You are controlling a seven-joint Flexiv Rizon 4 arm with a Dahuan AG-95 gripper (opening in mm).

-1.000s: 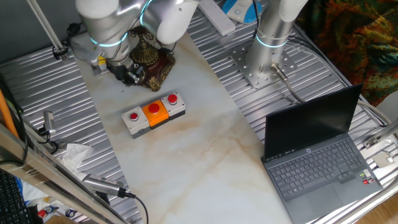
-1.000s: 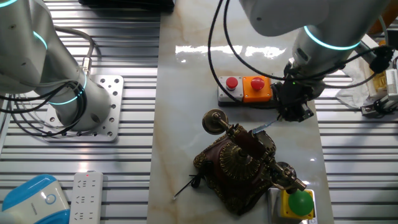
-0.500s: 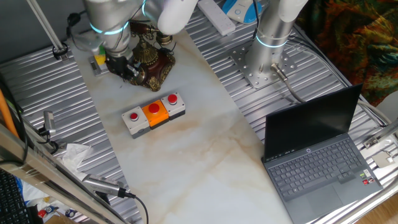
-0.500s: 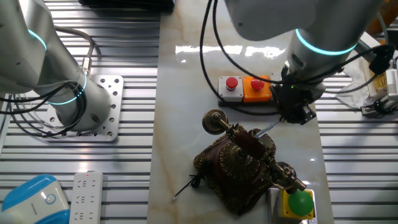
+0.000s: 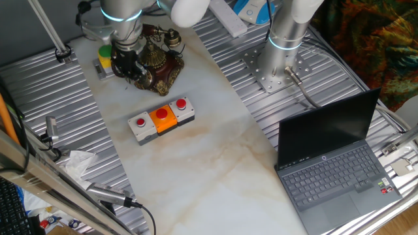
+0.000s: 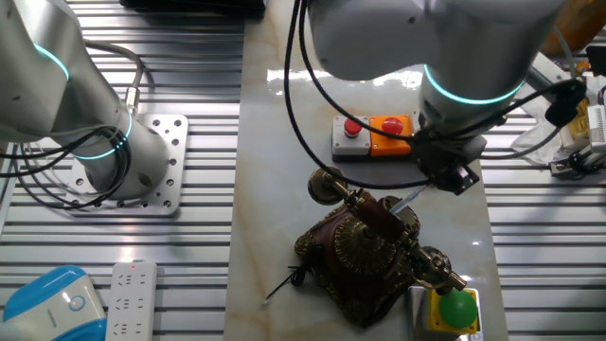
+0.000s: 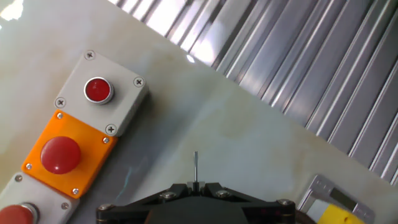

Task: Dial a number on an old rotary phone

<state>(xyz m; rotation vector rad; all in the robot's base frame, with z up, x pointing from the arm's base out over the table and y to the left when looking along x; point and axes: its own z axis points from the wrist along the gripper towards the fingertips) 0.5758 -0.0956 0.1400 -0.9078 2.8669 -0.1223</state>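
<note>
The old rotary phone (image 5: 161,62), dark brown with brass trim, stands at the back of the marble slab; the other fixed view shows its dial and handset (image 6: 365,242). My gripper (image 5: 129,69) hangs just beside the phone, on its button-box side (image 6: 446,174). It is shut on a thin metal rod (image 6: 408,197) whose tip points at the phone's upper edge. In the hand view the rod (image 7: 195,165) sticks out from between the closed fingers (image 7: 196,185) over bare marble; the phone is out of that view.
A grey box with red and orange buttons (image 5: 160,119) lies near the gripper (image 6: 378,135) (image 7: 68,138). A yellow block with a green knob (image 6: 453,309) sits by the phone. A second arm's base (image 5: 277,65) and a laptop (image 5: 333,163) stand to the right.
The arm has swung toward the back of the table and the wrist has turned; the gripper has shifted slightly along the phone's side, still holding the rod. The phone has not moved.
</note>
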